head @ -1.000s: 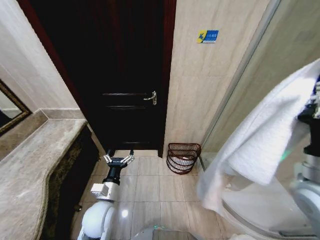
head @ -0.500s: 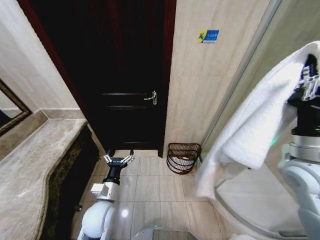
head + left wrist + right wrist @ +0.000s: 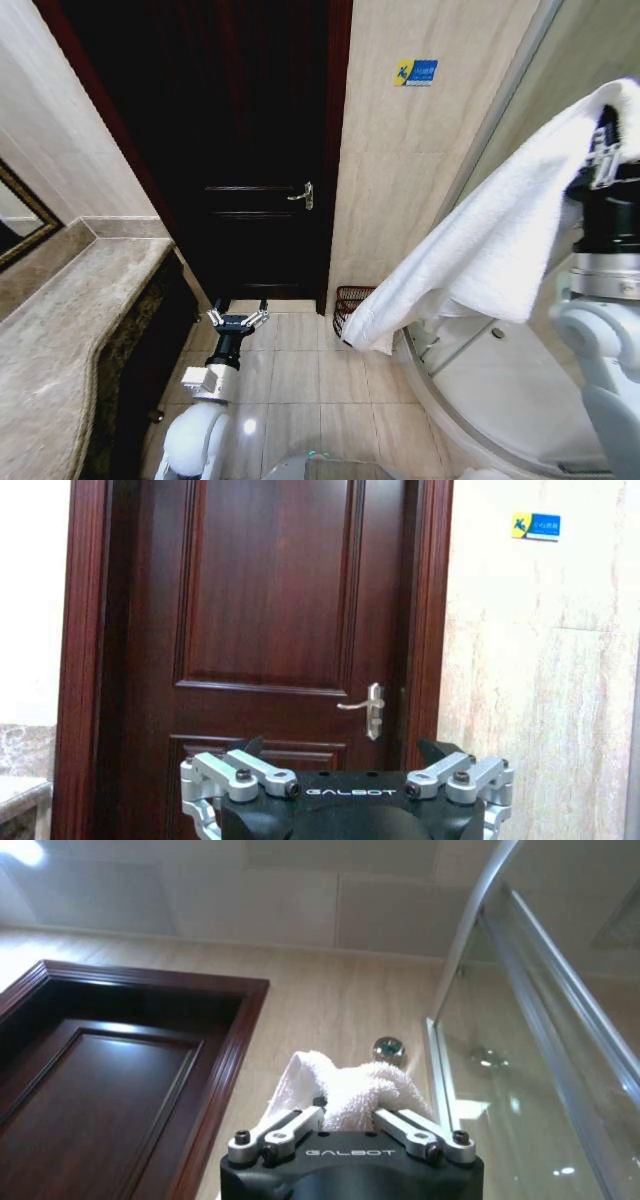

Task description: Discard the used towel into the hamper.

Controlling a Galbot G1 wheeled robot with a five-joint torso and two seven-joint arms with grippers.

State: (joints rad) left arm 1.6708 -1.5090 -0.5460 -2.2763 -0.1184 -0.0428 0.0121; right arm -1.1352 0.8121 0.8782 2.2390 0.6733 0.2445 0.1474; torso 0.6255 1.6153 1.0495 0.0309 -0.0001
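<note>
The white towel (image 3: 480,250) hangs from my right gripper (image 3: 606,145), which is raised high at the right and shut on the towel's top fold. In the right wrist view the fingers (image 3: 283,1131) pinch a bunch of the towel (image 3: 345,1084). The cloth drapes down and to the left, and its lower end covers most of the hamper (image 3: 349,297). The hamper is a dark red-brown wire basket on the floor by the wall, with a bit of its rim showing. My left gripper (image 3: 237,320) is parked low in front of the door, open and holding nothing (image 3: 345,769).
A dark wooden door (image 3: 240,150) with a metal handle (image 3: 302,195) stands ahead. A marble counter (image 3: 70,330) runs along the left. The curved glass shower enclosure (image 3: 500,390) fills the right. Tiled floor (image 3: 300,380) lies between them.
My right gripper has moved with the towel. The towel's hanging end has swung left and now hides most of the hamper. The left arm has not moved.
</note>
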